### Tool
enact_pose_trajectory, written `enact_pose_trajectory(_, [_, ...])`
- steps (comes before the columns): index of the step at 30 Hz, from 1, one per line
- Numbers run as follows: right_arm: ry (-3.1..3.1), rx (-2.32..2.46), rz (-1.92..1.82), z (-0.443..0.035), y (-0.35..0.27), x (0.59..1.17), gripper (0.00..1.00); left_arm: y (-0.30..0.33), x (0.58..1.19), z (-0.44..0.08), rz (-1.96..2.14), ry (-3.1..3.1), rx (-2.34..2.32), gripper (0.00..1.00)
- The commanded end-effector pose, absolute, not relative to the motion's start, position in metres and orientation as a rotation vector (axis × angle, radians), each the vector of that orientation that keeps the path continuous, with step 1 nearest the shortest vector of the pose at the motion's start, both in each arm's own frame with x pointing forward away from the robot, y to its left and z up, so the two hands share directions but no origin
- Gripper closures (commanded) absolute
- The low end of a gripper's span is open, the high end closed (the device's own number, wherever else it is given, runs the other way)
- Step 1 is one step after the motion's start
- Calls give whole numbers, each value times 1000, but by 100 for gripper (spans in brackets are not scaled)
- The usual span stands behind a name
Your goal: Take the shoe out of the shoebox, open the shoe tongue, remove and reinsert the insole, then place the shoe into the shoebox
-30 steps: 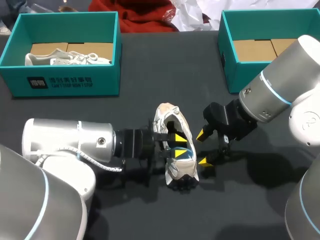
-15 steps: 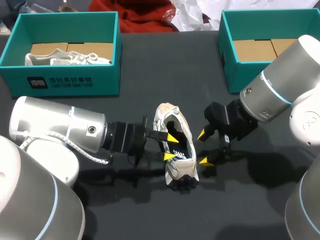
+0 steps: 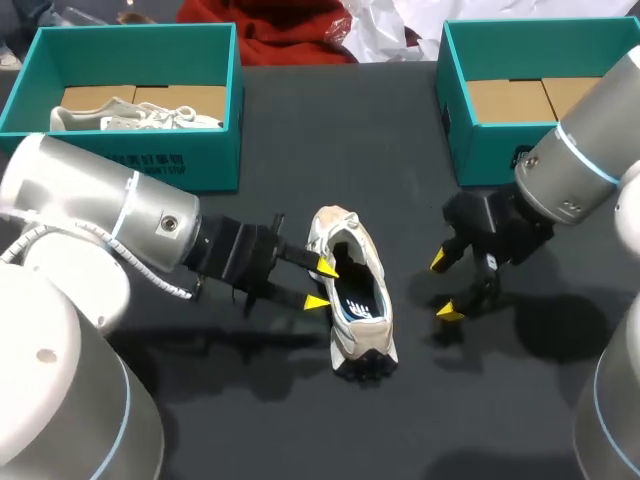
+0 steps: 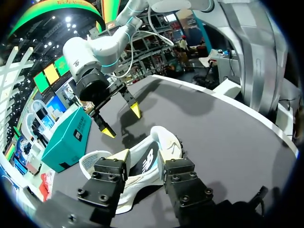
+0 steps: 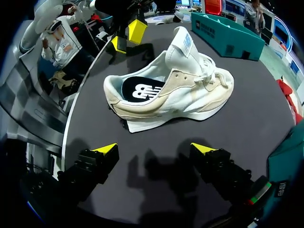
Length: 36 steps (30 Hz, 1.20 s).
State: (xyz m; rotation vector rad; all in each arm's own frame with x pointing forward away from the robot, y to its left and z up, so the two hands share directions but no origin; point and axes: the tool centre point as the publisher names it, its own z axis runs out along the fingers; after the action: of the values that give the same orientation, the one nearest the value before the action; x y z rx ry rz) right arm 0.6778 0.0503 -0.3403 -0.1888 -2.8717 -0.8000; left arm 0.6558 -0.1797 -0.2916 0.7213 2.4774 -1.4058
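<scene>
With the spread left hand [image 3: 321, 285] drawn out of the shoe [image 3: 345, 240] to its 9 o'clock and the spread right hand [image 3: 444, 287] backed off toward 3 o'clock, the shoe is left on the surface [image 3: 300, 150], insole [image 3: 360, 300] seated, so boxing is judged next.

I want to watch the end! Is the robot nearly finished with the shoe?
Done: the shoe is out on the table, its tongue up, insole lying inside. In hand: nothing; left gripper and right gripper are both open. Whether the insole already came out I cannot tell. Left: putting the shoe in a box.
</scene>
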Motion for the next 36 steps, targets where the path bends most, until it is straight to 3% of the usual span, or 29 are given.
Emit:
enact_pose_trajectory(1, [-2883, -214, -811, -329, 33, 667, 0, -169, 660, -280, -1368, 2566, 833, 65])
enact_pose_trajectory(17, [-2890, -231, -800, -328, 25, 666, 0, -147, 672, -258, -1167, 2653, 1201, 69])
enact_pose_trajectory(20, [-2914, -278, -790, -322, 5, 662, 0, -141, 671, -254, -1112, 2668, 1263, 84])
enact_pose_trajectory(21, [-2926, -302, -772, -322, -1, 661, 0, -141, 671, -253, -1087, 2673, 1288, 96])
enact_pose_trajectory(22, [-2931, -305, -786, -320, -6, 660, 0, -139, 671, -252, -1061, 2679, 1314, 100])
enact_pose_trajectory(36, [-2922, -256, -838, -319, -18, 659, 0, -128, 680, -249, -906, 2699, 1330, 100])
